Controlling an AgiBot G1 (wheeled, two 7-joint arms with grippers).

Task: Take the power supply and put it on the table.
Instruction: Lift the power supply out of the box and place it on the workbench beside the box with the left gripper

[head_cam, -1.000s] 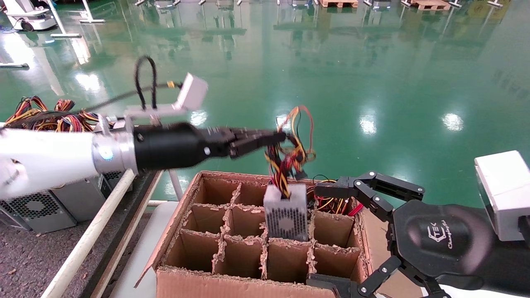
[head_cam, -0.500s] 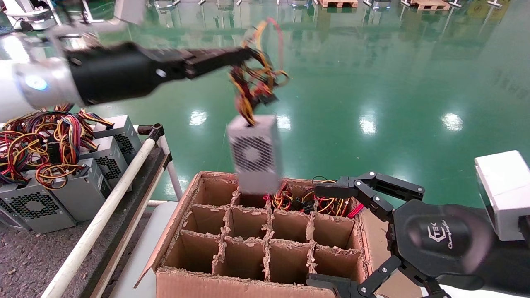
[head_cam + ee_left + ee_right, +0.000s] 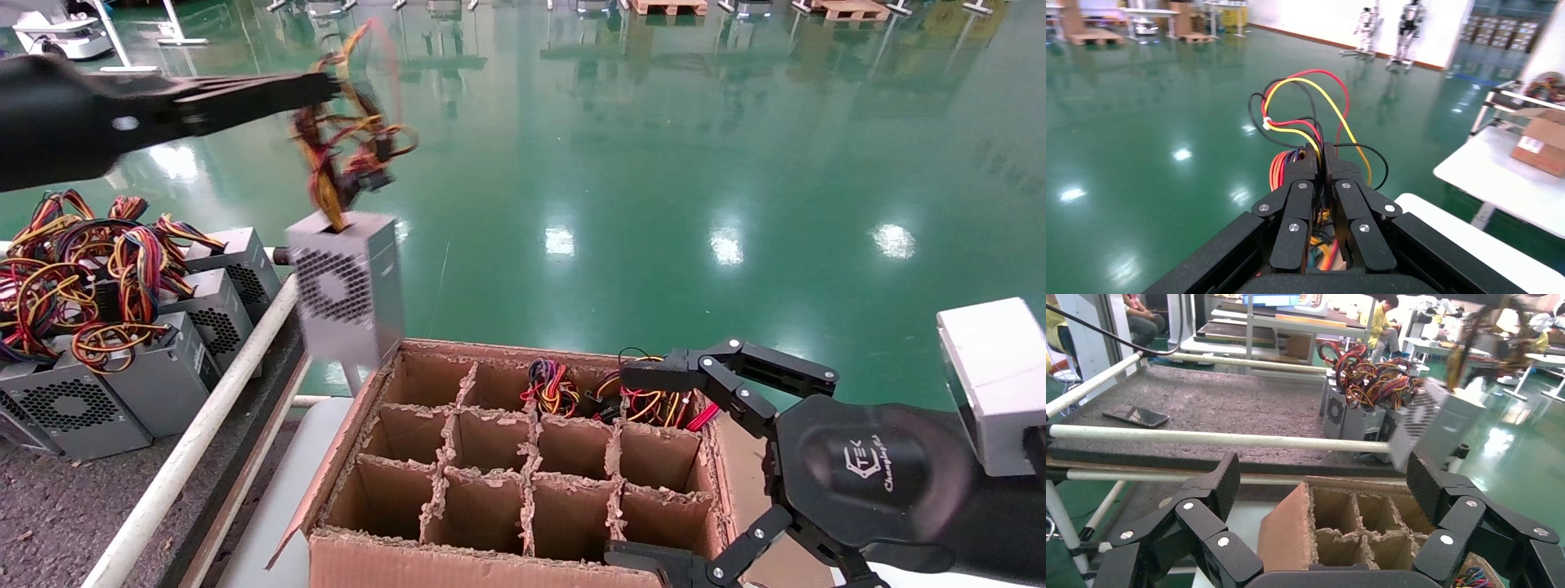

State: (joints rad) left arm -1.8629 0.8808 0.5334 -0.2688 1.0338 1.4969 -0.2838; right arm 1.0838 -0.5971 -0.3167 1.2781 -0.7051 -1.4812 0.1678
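The power supply (image 3: 347, 286), a silver-grey box with a round fan grille, hangs in the air by its wire bundle (image 3: 347, 139). It hangs over the far left corner of the cardboard box, beside the table's rail. My left gripper (image 3: 327, 82) is shut on those wires, and the left wrist view shows the gripper (image 3: 1321, 153) pinching yellow, red and black wires (image 3: 1303, 92). The right wrist view shows the hanging power supply (image 3: 1444, 422) blurred. The table (image 3: 49, 506) lies to the left. My right gripper (image 3: 645, 469) stands open at the box's right side, holding nothing.
A brown cardboard box (image 3: 490, 563) with dividers stands in front; wires (image 3: 645, 404) fill its far right cells. Several other power supplies (image 3: 163, 359) with tangled wires sit on the table behind a white tube rail (image 3: 188, 457). A phone (image 3: 1138, 416) lies on the table.
The left gripper lifted the power supply by its wires out of a middle cell of the box, then swung it up and to the left. The right arm has not moved.
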